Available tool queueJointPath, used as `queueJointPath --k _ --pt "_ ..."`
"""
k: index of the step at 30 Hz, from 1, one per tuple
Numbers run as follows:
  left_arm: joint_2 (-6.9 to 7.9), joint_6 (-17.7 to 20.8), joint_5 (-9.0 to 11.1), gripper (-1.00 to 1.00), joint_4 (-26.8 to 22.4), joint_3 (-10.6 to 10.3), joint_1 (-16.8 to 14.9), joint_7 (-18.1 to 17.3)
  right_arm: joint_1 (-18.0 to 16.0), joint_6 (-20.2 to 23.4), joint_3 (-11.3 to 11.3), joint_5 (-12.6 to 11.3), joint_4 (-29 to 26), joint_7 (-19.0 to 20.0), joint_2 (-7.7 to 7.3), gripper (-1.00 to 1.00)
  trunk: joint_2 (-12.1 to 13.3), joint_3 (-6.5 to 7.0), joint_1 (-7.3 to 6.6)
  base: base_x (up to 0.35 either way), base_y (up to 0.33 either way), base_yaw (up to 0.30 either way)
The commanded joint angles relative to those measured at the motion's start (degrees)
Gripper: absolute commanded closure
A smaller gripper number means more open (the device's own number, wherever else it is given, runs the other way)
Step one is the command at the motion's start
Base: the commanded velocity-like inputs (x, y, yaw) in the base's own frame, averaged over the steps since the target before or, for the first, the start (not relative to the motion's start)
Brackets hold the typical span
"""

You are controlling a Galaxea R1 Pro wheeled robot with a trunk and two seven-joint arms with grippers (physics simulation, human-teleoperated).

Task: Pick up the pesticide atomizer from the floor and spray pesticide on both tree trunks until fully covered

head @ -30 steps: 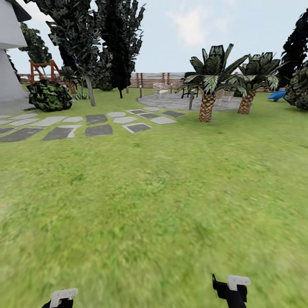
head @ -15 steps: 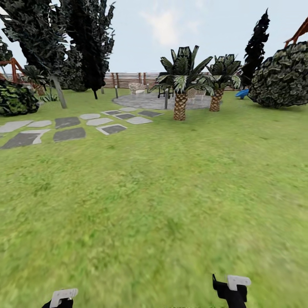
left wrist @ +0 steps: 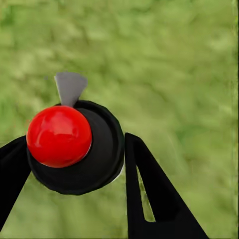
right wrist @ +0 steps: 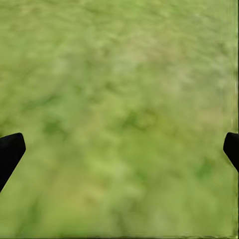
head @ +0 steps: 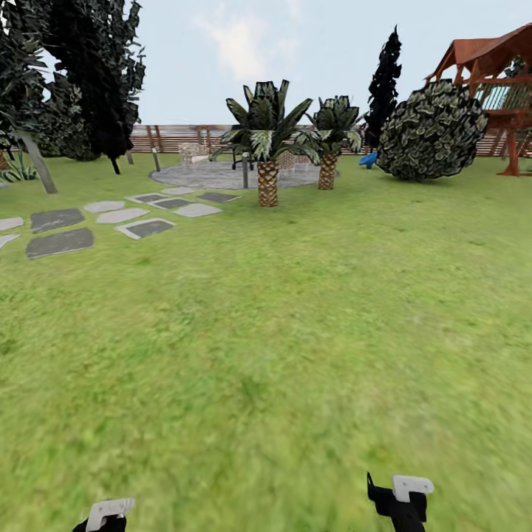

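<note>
The left end effector (left wrist: 74, 149) has its fingers pressed against a black round body topped by a red knob (left wrist: 59, 135), with a grey nozzle tip (left wrist: 69, 87) jutting past it. That looks like the pesticide atomizer (left wrist: 92, 154), carried low over the grass, likely so it is ready to aim once a trunk comes close. The right end effector (right wrist: 119, 149) is spread wide and empty above bare lawn (right wrist: 119, 99), out of the way. In the head view, tall dark trees (head: 89, 74) stand at the far left by the stepping stones (head: 59, 240), well apart from the robot. Two short palms (head: 267, 148) and a round bush (head: 432, 133) sit ahead; neither is a target. Spraying hasn't begun, I'd judge.
</note>
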Motion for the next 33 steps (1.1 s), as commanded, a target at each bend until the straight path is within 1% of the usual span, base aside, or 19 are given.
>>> queueJointPath --k 1,24,33 --pt "0.03 -0.2 0.6 1.00 0.1 -0.4 0.0 -0.3 0.0 -0.1 -0.3 0.6 0.1 -0.3 0.02 -1.00 0.0 -0.05 -0.01 0.000 -0.280 -0.300" --pt "0.04 -0.2 0.6 1.00 0.0 -0.4 0.0 -0.3 0.0 -0.1 -0.3 0.6 0.1 -0.3 0.07 -1.00 0.0 -0.05 -0.01 0.000 -0.305 -0.300" --pt "0.04 -0.2 0.6 1.00 0.0 -0.4 0.0 -0.3 0.0 -0.1 -0.3 0.6 0.1 -0.3 0.09 -1.00 0.0 -0.05 -0.01 0.083 -0.322 -0.300"
